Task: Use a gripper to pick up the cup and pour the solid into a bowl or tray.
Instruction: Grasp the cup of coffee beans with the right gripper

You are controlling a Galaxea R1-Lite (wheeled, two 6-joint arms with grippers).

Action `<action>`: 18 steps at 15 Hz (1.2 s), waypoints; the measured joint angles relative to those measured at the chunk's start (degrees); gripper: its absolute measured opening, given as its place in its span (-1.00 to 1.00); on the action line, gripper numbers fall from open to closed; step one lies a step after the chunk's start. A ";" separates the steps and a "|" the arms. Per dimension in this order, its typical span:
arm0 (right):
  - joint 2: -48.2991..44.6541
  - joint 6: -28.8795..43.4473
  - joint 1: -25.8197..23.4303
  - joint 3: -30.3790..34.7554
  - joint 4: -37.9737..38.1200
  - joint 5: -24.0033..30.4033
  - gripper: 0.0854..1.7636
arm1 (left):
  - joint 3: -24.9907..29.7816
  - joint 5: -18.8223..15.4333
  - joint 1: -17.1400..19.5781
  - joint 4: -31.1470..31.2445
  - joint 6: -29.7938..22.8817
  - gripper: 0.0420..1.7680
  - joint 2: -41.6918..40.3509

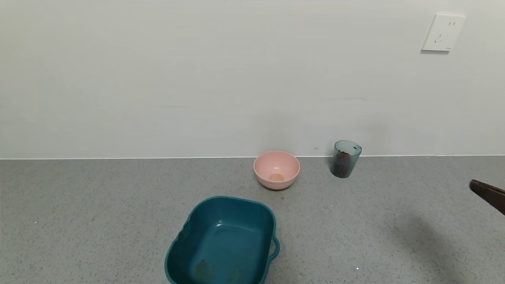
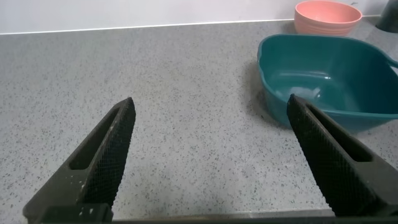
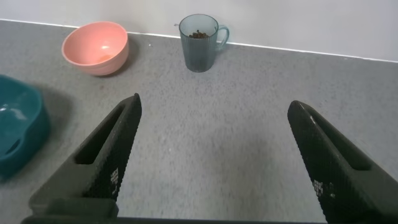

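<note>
The blue-green ribbed cup (image 1: pixel 346 159) stands upright at the back of the grey counter, near the wall, with dark brown beans (image 1: pixel 342 163) inside. In the right wrist view the cup (image 3: pixel 199 43) is far ahead of my open, empty right gripper (image 3: pixel 215 102), and the beans (image 3: pixel 198 34) show at its mouth. One right finger (image 1: pixel 487 194) shows at the head view's right edge. The dark teal tub (image 1: pixel 225 240) sits at the front centre. My left gripper (image 2: pixel 210 102) is open and empty over bare counter, with the tub (image 2: pixel 280 93) beside its one finger.
A small pink bowl (image 1: pixel 276 169) stands between the tub and the wall, left of the cup; it also shows in both wrist views (image 2: pixel 326 15) (image 3: pixel 96 46). The tub's corner (image 3: pixel 18 134) shows in the right wrist view. A wall socket (image 1: pixel 443 32) is high at the right.
</note>
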 joint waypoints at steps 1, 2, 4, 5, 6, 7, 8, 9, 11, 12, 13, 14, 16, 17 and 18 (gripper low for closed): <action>4.68 0.00 0.06 -0.21 -3.89 0.00 0.94 | 0.00 0.00 0.00 0.02 0.00 0.98 0.00; 9.64 -0.02 0.17 -0.41 -7.97 0.09 0.94 | 0.00 0.00 0.00 0.00 0.00 0.98 0.00; 18.38 -0.04 0.50 -0.78 -14.60 0.17 0.94 | 0.00 0.00 0.02 0.00 0.00 0.98 0.00; 22.77 -0.06 0.78 -1.02 -17.73 0.17 0.94 | 0.00 0.00 0.02 0.02 0.00 0.98 0.00; 26.67 -0.04 1.13 -1.24 -20.57 0.09 0.94 | 0.00 -0.02 0.02 0.00 0.00 0.98 0.00; 30.38 -0.04 1.62 -1.48 -23.26 -0.11 0.94 | 0.00 0.00 0.02 0.00 0.00 0.98 0.00; 34.18 -0.09 2.27 -1.77 -26.14 -0.63 0.94 | 0.00 0.00 0.02 -0.01 0.00 0.98 0.00; 37.55 -0.09 3.01 -2.18 -28.61 -1.27 0.94 | 0.00 0.00 0.00 0.00 0.00 0.98 0.00; 44.07 -0.09 4.68 -4.08 -32.20 -3.25 0.94 | 0.00 0.00 0.00 0.00 0.00 0.98 0.00; 46.86 -0.09 5.35 -5.57 -32.74 -4.11 0.94 | 0.00 0.00 0.00 0.00 0.00 0.98 0.00; 49.45 -0.06 5.95 -7.25 -33.18 -4.88 0.94 | 0.00 0.00 0.00 0.00 0.00 0.98 0.00; 52.02 -0.06 6.51 -9.00 -33.41 -5.53 0.94 | 0.00 0.00 0.00 0.00 0.00 0.98 0.00; 56.50 -0.06 7.52 -12.50 -33.66 -7.57 0.94 | 0.00 0.00 0.00 0.00 0.00 0.98 0.00; 58.87 -0.06 8.00 -14.46 -33.71 -8.56 0.94 | 0.00 0.00 0.00 -0.01 0.00 0.98 0.00; 61.05 -0.06 8.44 -16.43 -33.72 -9.19 0.94 | 0.00 0.00 0.00 0.00 0.00 0.98 0.00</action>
